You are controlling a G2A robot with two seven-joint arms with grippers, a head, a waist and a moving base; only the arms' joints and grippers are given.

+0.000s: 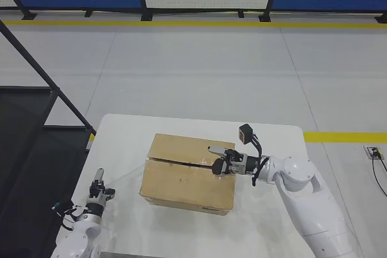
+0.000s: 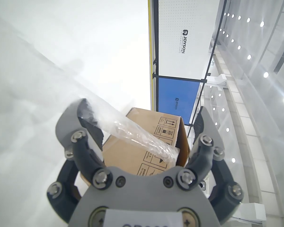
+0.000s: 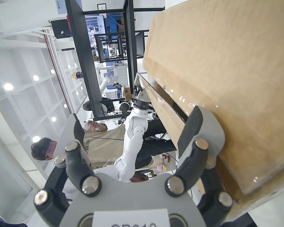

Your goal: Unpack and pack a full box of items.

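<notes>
The cardboard box (image 1: 187, 177) is sitting in the middle of the white desk (image 1: 271, 206), its top flaps meeting along a centre seam. The right tool (image 1: 218, 160) is hanging over that seam with its fingers spread, one finger at a flap edge. The left tool (image 2: 142, 109) is moving near the desk's left near corner, apart from the box. Its fingers are spread, and a clear plastic strip (image 2: 137, 133) is trailing from one finger.

Box (image 1: 187, 188) interior beneath closed flaps (image 1: 190, 149)
</notes>
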